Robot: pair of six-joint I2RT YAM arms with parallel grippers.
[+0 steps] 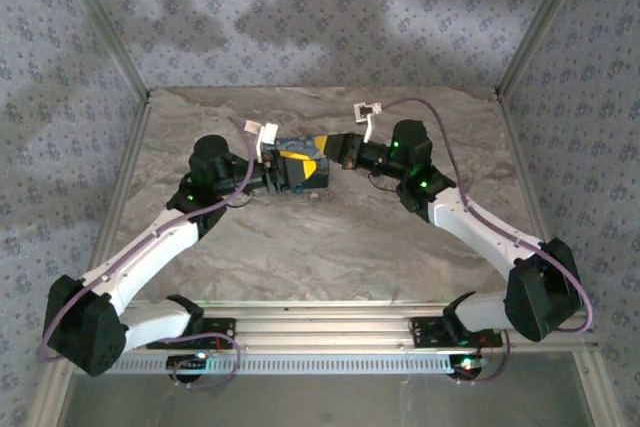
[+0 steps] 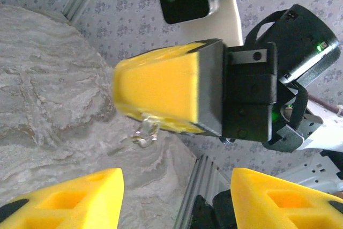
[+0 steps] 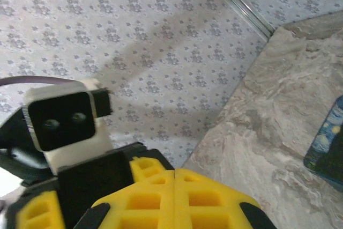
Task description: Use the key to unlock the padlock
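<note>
Presenting a silvery piece (image 2: 144, 132), likely the key, pinched in the closed right gripper (image 2: 123, 95) toward the left gripper (image 2: 177, 182), spread apart as if to receive it.

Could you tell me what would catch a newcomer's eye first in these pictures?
In the left wrist view the right gripper, bright yellow fingers shut, faces the open left gripper, a small shiny metal piece glinting beside it. A blue starry-painted box shows over the marble table at the right wrist view's right edge.
</note>
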